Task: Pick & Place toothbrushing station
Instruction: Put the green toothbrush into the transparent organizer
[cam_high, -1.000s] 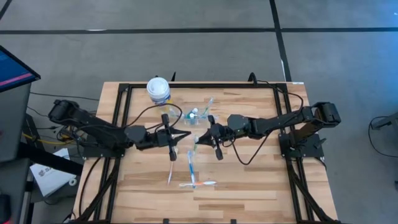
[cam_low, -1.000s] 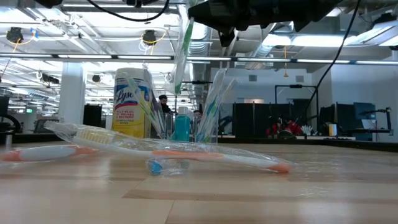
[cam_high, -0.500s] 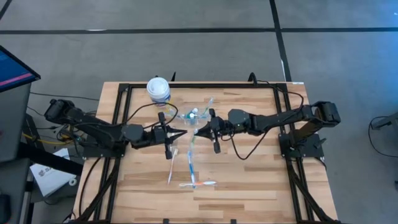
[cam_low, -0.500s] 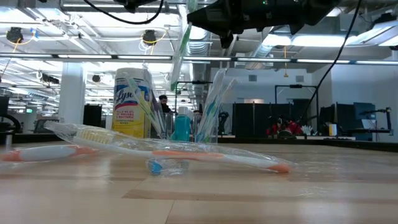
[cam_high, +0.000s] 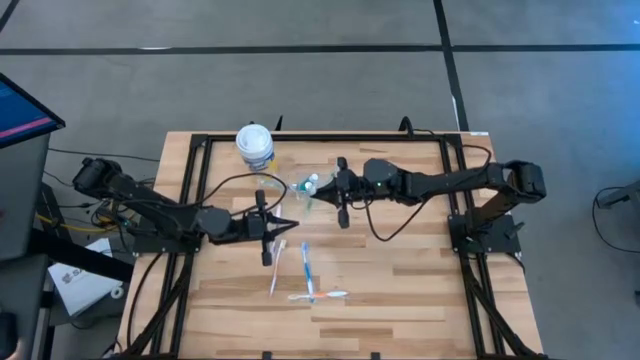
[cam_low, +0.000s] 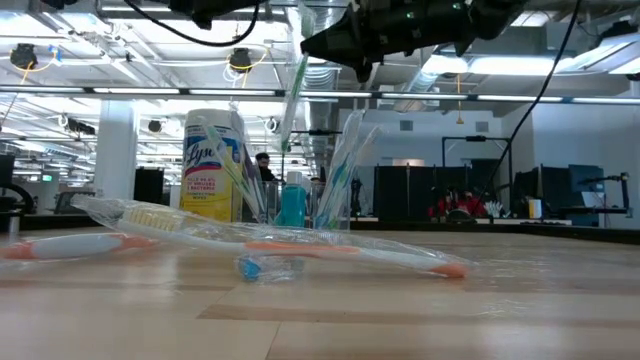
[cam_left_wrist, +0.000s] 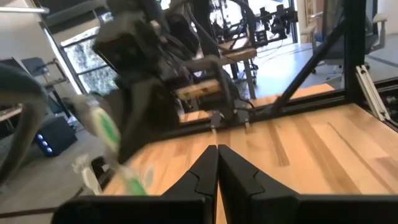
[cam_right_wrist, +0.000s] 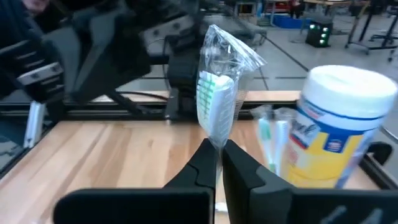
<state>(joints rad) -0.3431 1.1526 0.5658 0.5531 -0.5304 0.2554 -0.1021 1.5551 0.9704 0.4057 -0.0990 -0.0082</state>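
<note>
High view shows the right hand (cam_high: 322, 190) pinching a wrapped toothbrush (cam_right_wrist: 217, 99) just at 3 o'clock of the clear cup (cam_high: 303, 190); it looks ready to drop it in, while the left hand (cam_high: 291, 223) waits shut at 6 o'clock.

On the surface (cam_high: 400, 290), the canister (cam_high: 255, 145) stands at the far left corner, with the cup (cam_high: 303, 189) just to its right holding upright toothbrushes (cam_low: 340, 170) and the tube (cam_low: 292, 203). The right claw (cam_high: 318, 190) sits above the cup; the left claw (cam_high: 290, 222) lies nearer the front. Three loose toothbrushes (cam_high: 306, 270) lie before them, toward the front edge.
</note>
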